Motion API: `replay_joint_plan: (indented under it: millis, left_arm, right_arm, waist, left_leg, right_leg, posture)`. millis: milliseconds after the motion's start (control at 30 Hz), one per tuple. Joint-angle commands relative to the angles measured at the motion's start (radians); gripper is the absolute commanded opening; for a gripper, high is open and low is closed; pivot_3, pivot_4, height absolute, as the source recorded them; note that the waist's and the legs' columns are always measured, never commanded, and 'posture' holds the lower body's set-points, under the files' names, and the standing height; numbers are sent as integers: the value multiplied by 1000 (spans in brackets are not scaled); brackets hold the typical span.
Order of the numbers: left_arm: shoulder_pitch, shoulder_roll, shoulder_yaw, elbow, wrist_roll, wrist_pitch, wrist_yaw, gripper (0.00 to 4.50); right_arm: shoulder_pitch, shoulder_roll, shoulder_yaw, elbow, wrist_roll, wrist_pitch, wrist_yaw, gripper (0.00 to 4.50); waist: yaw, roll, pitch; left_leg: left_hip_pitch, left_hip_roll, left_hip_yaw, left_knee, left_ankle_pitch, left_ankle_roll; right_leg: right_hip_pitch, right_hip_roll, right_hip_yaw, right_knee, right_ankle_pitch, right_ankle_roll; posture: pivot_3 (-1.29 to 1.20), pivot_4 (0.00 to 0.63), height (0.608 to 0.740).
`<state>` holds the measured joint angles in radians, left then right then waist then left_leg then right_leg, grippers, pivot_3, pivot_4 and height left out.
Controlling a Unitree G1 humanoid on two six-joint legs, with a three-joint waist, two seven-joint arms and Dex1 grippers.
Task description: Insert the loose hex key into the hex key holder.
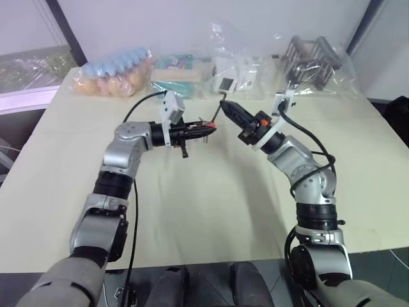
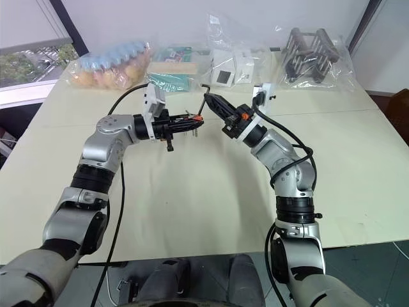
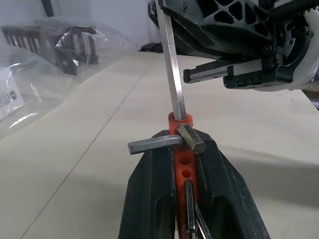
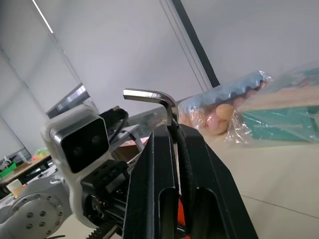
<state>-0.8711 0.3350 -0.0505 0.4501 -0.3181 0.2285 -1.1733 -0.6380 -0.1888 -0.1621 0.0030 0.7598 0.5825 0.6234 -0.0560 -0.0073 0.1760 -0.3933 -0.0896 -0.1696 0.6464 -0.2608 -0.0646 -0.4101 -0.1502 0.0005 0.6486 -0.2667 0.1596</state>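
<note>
My left gripper (image 1: 208,130) is held above the table, pointing right, and is shut on the hex key holder (image 3: 182,160). The holder is a red-orange block with short grey keys sticking out sideways. Facing it from the right, my right gripper (image 2: 208,99) is shut on the loose hex key (image 4: 149,94), whose short bent end shows above the fingers (image 4: 159,164). In the left wrist view the key's long shaft (image 3: 172,64) slants down and meets the round socket at the holder's end. How deep it sits is hidden.
Along the far edge of the beige table (image 1: 204,211) lie clear bags: blue and orange items (image 1: 115,73), a teal package (image 1: 174,73), white boxes (image 1: 236,73) and a dark metal rack (image 1: 313,64). Cables trail from both wrists.
</note>
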Motion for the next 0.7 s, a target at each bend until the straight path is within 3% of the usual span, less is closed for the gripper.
replay_joint_plan:
  millis: [33,700]
  left_arm:
    - [-10,6,26,-55,-28,-10,3,0]
    - [-24,-15,16,-56,-24,-17,9,0]
  right_arm:
    - [-11,-6,-7,-4,-3,-17,4,39]
    - [16,-24,72,-49,-22,7,74,39]
  waist:
    - [0,0,0]
    - [0,0,0]
  left_leg:
    - [0,0,0,0,0,0]
    - [0,0,0,0,0,0]
  right_leg:
    - [0,0,0,0,0,0]
    - [0,0,0,0,0,0]
  posture:
    - [0,150,740]
    - [0,150,740]
